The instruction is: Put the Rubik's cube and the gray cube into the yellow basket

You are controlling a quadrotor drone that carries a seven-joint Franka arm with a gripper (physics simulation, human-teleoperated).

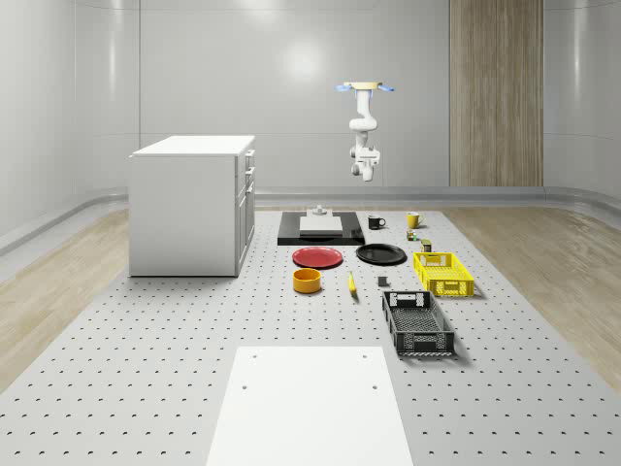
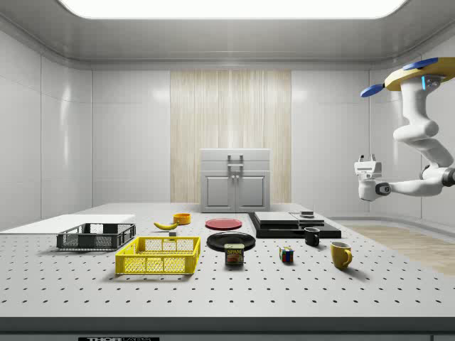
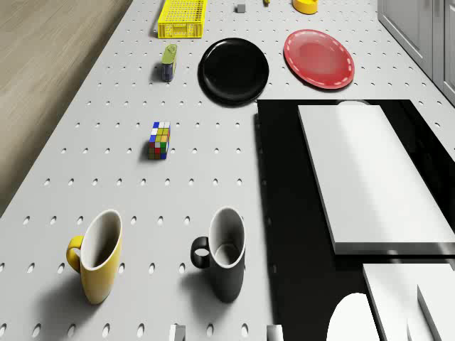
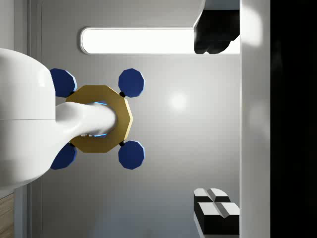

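Whole-scene view: the drone (image 1: 366, 87) hovers high beyond the counter's (image 1: 146, 320) far end. The yellow basket (image 1: 443, 273) waits empty.

Side view: the pincer (image 2: 365, 177) hangs aloft, holding nothing; its opening I cannot tell.

Drone view: the Rubik's cube (image 3: 159, 140) sits untouched between mugs and basket, the gray cube (image 3: 241, 8) near the basket.

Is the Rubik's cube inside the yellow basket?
No, the Rubik's cube sits on the table, apart from the yellow basket.

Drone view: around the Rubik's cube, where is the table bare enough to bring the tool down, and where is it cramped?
Bare table surrounds the Rubik's cube: toward the yellow mug and black mug, and toward the wooden floor. It is tighter by the can, the black plate and the black slab.
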